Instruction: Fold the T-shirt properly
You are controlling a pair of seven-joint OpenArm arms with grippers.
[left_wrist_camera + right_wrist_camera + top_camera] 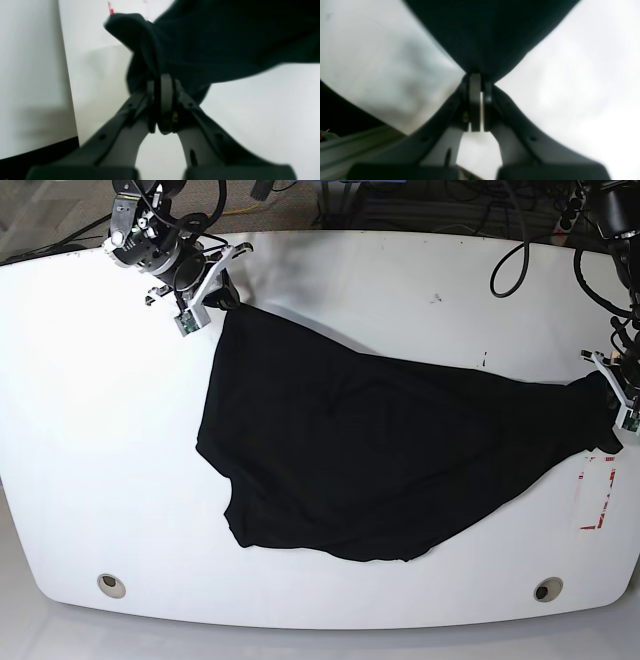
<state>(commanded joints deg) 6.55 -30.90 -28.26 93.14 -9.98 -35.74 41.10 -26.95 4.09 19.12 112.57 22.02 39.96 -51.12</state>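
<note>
The black T-shirt (380, 450) lies spread out between my two grippers on the white table (90, 450). My right gripper (218, 288) at the far left is shut on one corner of the shirt; in the right wrist view its gripper (478, 77) pinches the black fabric (490, 32). My left gripper (608, 395) at the right edge is shut on the other end; in the left wrist view its gripper (163, 78) clamps a bunched fold of the shirt (225, 42).
A red-marked white label (596, 493) lies on the table near the right edge. Two round holes (112, 584) (546, 590) sit near the front edge. Cables (520, 250) run along the far side.
</note>
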